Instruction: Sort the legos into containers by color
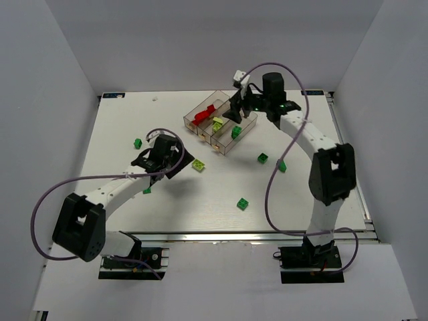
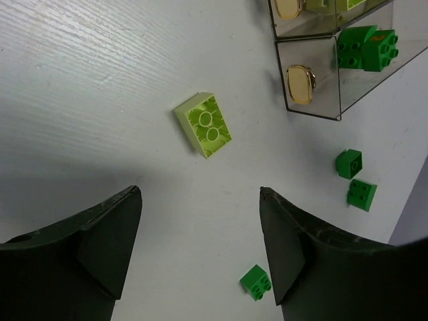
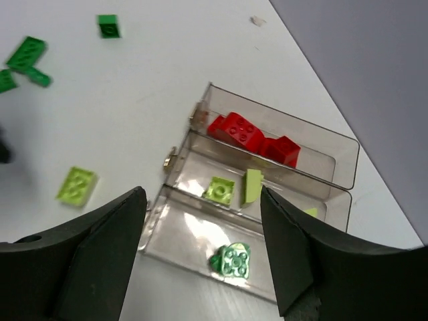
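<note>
**Here, sorting stands part done**

Dark green legos (image 1: 243, 203) lie scattered on the worktop (image 1: 187, 214), one near the left edge and three toward the right edge. The containers (image 3: 287, 117) sit near the far edge, right of centre. Red bricks (image 3: 251, 137) fill the farthest compartment, pale pieces (image 3: 221, 190) the middle one, and a dark green brick (image 3: 232, 261) lies in the nearest.

The right gripper (image 3: 202, 194) hangs over the containers, fingers spread wide and holding nothing. The left gripper (image 2: 199, 194) hangs left of centre, equally spread and empty. A pale yellow-green brick (image 2: 204, 124) lies hollow side up just beyond its fingertips.

From above, the right gripper hides part of the containers. A green scrap beside the left arm is too small to make out. The left wrist view cuts the containers off at its top edge.
</note>
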Controlling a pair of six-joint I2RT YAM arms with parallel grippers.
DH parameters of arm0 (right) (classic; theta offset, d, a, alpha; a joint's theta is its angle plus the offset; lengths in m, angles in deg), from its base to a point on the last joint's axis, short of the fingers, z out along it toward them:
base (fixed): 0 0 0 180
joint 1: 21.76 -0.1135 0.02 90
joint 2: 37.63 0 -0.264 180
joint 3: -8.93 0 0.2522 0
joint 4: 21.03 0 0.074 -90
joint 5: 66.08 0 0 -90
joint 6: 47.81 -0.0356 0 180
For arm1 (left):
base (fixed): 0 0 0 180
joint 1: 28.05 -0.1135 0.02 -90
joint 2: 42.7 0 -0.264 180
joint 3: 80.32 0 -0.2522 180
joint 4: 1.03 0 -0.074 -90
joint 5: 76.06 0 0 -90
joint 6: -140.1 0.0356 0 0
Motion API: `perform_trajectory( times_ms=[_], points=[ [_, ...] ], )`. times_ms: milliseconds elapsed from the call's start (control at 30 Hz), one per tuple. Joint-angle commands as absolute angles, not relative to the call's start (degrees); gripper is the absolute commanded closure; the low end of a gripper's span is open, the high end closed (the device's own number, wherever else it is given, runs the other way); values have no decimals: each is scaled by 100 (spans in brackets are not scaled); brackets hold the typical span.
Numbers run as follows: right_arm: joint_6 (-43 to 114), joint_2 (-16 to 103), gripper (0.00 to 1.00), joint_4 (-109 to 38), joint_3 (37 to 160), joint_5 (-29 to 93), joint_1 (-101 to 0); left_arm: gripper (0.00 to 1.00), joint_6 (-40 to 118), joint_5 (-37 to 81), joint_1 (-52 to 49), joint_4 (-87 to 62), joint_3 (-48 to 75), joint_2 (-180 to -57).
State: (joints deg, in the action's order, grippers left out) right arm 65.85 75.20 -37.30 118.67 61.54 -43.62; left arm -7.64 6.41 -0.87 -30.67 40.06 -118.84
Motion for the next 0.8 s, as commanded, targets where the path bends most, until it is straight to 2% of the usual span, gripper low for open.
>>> perform_trajectory(
  times_ms=[0, 33, 67, 100, 233, 767],
  points=[
    [7005, 6592, 27, -4130, 11245, 7199, -4232, 19, -887, 463, 60, -3623, 3408, -12162],
    [7023, 6434, 29, -4139, 11051, 7199, -4215, 18, -957, 436, 87, -3781, 3311, -12346],
    [7049, 6136, 34, -4200, 10701, 7199, -4206, 7, -993, 401, 165, -3861, 3119, -12443],
    [7058, 5985, 36, -4261, 10550, 7199, -4197, 2, -1002, 375, 218, -3914, 3012, -12523],
    [6953, 5466, 42, -4551, 9996, 7200, -4136, 2, -1046, 287, 359, -4265, 2538, -12909],
    [5977, 4613, 40, -4508, 9098, 6936, -3828, 2, -1213, -12, 447, -5557, 842, -14570]
  ],
)
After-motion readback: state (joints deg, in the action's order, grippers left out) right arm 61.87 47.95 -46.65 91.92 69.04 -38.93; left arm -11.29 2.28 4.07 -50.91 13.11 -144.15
